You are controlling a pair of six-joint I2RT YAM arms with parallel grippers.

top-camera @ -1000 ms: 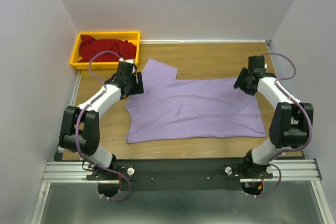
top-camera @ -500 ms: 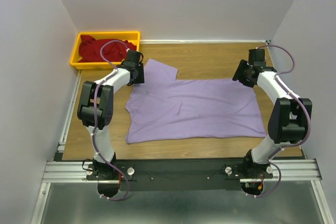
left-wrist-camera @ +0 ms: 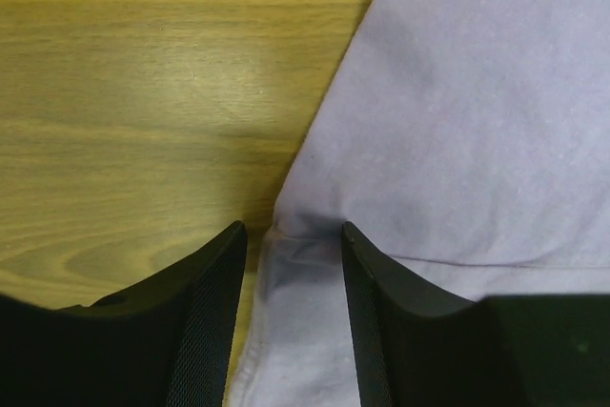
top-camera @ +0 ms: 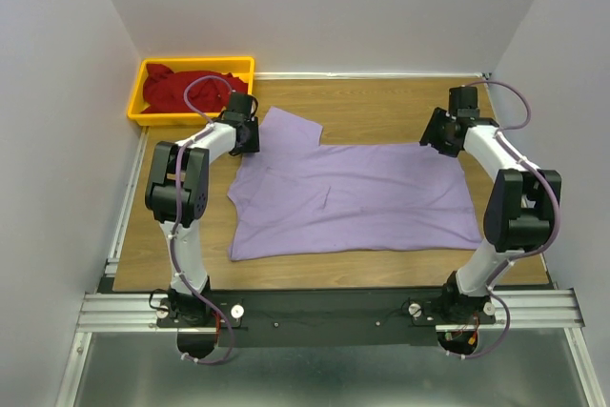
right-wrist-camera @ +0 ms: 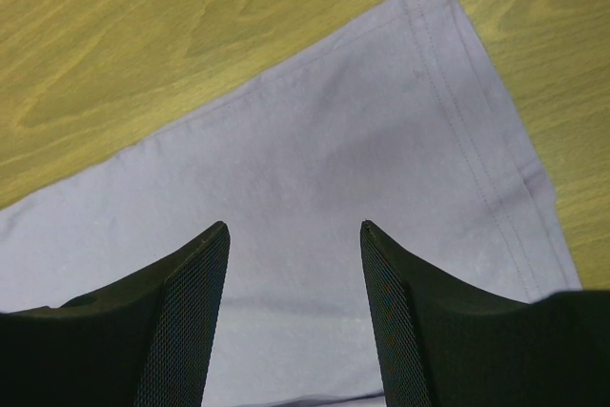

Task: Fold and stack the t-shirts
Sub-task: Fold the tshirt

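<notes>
Clutter is slight: we see a yellow bin (top-camera: 136, 111) in the far left corner holding the dark red t-shirt (top-camera: 186, 89), just beyond the left gripper (left-wrist-camera: 294, 235). The lavender t-shirt (top-camera: 362, 197) lies spread on the wooden table (top-camera: 381, 102), between pale walls. The left jaws stand narrowly apart astride the sleeve edge; the right gripper (right-wrist-camera: 294, 235) gapes wide over the far hem corner. A second ago the left jaws were wider.

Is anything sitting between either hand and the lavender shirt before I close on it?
Nothing visible. The left hand has its fingers open on either side of the edge of the lavender shirt near the sleeve. The right hand is open over the cloth just inside its far right corner. Only bare table lies around them, apart from the yellow bin just beyond the left hand.
</notes>
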